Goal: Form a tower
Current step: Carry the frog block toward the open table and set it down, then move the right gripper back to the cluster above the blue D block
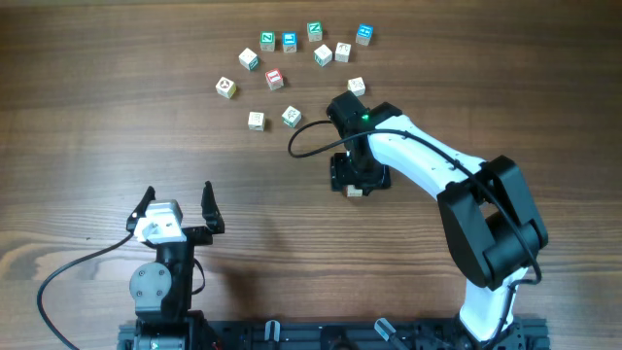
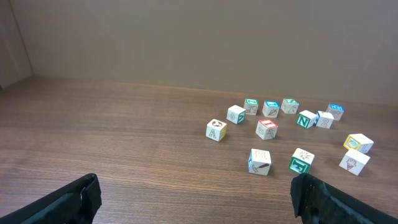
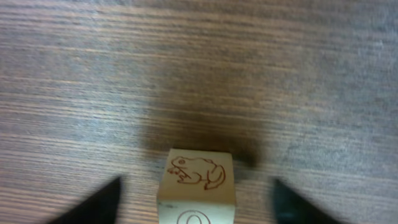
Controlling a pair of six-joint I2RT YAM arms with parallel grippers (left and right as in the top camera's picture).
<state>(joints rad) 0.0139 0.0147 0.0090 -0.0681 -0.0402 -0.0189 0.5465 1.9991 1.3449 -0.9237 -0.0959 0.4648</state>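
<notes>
Spanning every view: the wooden tabletop point(image 1: 97, 117). Next, the white right arm point(image 1: 457, 175), reaching from the near edge to mid-tabletop. Its right pincer point(image 1: 358, 175) is spread, with blurred dark fingers point(image 3: 99, 202) standing clear on either side of the cube point(image 3: 196, 177).

Cube or stack: mid-tabletop, under that pincer. The overhead view hides all but a pale sliver. The wrist view shows a frog print on its top face and a ring mark on its near side; the rest is cut off, so the cube count cannot be told.

Left pincer point(image 1: 176, 207): spread, holding nothing, by the near edge.

Loose cubes point(image 1: 274, 79): scattered toward the far edge, some with readable letters.
</notes>
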